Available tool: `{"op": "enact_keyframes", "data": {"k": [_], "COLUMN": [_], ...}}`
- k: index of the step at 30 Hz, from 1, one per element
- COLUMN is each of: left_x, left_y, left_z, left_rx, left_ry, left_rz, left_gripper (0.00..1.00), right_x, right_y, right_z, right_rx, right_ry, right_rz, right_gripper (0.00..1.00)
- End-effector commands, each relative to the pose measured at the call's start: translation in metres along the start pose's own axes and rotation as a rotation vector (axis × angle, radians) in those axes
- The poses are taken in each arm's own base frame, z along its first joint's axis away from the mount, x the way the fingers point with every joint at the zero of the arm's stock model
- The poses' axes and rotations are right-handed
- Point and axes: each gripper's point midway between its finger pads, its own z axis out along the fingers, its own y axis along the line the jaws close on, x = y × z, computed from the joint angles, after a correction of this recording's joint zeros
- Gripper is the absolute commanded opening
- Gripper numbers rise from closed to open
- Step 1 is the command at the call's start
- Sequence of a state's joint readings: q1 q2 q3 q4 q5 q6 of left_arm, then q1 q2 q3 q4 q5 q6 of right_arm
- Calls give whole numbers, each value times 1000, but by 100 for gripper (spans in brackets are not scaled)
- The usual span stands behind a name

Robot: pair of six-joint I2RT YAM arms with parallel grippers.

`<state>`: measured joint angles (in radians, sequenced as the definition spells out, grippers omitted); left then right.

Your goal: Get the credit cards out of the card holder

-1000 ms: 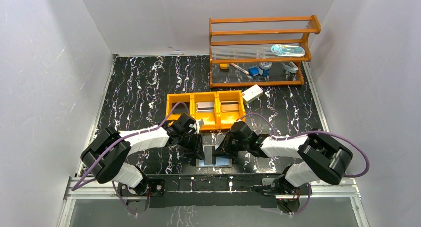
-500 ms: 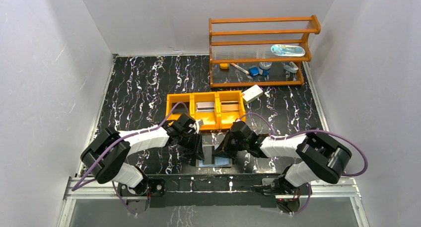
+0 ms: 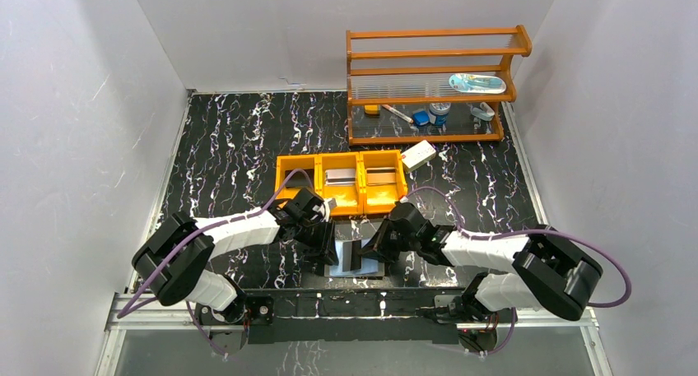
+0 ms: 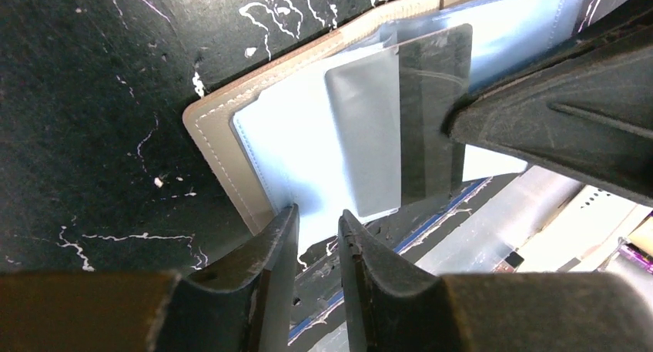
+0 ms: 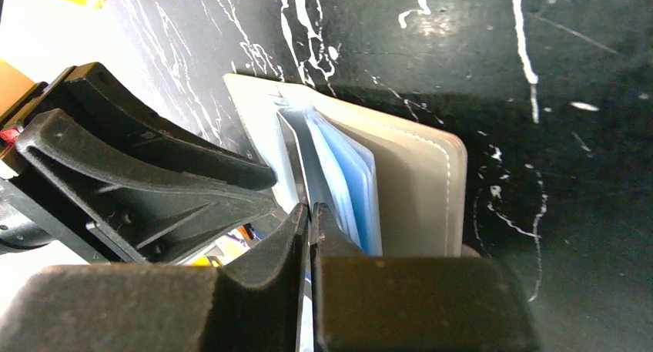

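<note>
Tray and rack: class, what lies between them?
A white box, by the tray's far right corner, short of the rack; the top view shows it.

Left pincer opposite right pincer (both narrow)

The card holder lies open on the black marbled worktop. It has a grey-tan stitched border around pale blue-grey inner leaves, and its near edge sits between the left hand's fingers. A dark card lies slanted across the inner leaf, its outer edge pinched in the right hand. It overlaps a grey rounded panel, card or sleeve unclear. Beyond both hands, a silvery card and a brownish card lie flat in neighbouring compartments of the orange tray.
</note>
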<state>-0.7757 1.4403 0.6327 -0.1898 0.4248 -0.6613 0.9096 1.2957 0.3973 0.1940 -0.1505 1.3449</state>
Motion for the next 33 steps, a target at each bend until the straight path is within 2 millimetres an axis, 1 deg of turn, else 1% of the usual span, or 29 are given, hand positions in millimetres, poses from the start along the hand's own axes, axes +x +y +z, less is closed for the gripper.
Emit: {"op": "enact_keyframes", "data": {"k": [1, 4, 9, 11, 14, 15, 17, 19, 25, 29, 30, 33], "left_x": [4, -4, -30, -38, -41, -40, -34, -26, 2, 13, 14, 16], "left_y": [11, 0, -32, -43, -59, -61, -59, -49, -8, 11, 13, 16], "left_z": [-7, -13, -27, -30, -30, -28, -22, -14, 7, 11, 11, 10], "left_rx": [-66, -39, 33, 60, 135, 152, 160, 142, 36, -29, -37, -46], "left_ry": [-4, -31, -83, -96, -96, -85, -52, -18, 61, 86, 86, 82], "left_rz": [11, 26, 105, 119, 119, 113, 101, 82, 6, -11, -10, -9], "left_gripper": [29, 33, 38, 40, 41, 41, 41, 41, 39, 35, 34, 33], "right_x": [-10, -7, -4, -2, -2, -2, -3, -3, -2, -1, 3, 5], "right_y": [-6, -5, -5, -4, -6, -6, -6, -5, -2, 9, -5, -5], "right_z": [-3, -1, 4, 5, 5, 5, 4, 3, 3, 4, 4, 6], "right_rx": [8, 0, 4, 5, 10, 10, 6, 4, -25, -78, -53, -68], "right_ry": [-61, -40, -10, 1, 2, 1, -4, -8, -5, 8, 19, 27], "right_rz": [28, 28, 27, 26, 28, 27, 28, 28, 33, 33, 41, 42], "right_gripper": [12, 15, 16, 16, 16, 17, 17, 17, 19, 24, 25, 30]}}
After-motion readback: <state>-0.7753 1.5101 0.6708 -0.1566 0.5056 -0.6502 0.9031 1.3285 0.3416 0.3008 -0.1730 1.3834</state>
